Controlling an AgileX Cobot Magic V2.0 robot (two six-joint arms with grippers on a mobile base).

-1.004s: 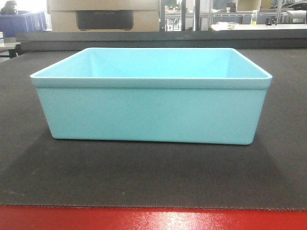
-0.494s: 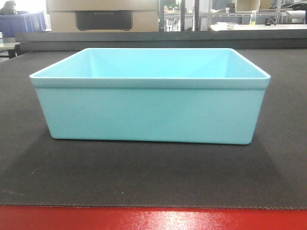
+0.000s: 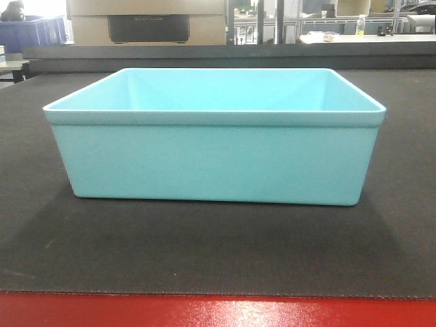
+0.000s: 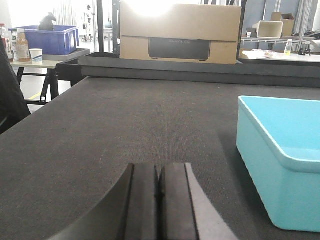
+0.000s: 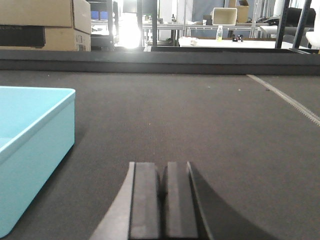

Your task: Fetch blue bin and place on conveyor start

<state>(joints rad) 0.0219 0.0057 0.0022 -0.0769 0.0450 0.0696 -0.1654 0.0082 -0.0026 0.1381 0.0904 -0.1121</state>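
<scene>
wrist views alone show the left gripper (image 4: 159, 200) and right gripper (image 5: 163, 200), jaws pressed together, flanking the empty blue bin (image 3: 214, 153).

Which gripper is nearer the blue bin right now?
Neither, clearly. The left gripper sits left of the blue bin, the right gripper right of it, both shut, apart from it, at similar gaps.

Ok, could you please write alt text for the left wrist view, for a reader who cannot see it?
The left gripper, its black jaws pressed together and holding nothing, sits low over a wide dark grey textured belt. A light aqua-blue plastic rectangular bin rests on the belt to the right, apart from the gripper. A brown cardboard box stands beyond the belt's far edge.
</scene>
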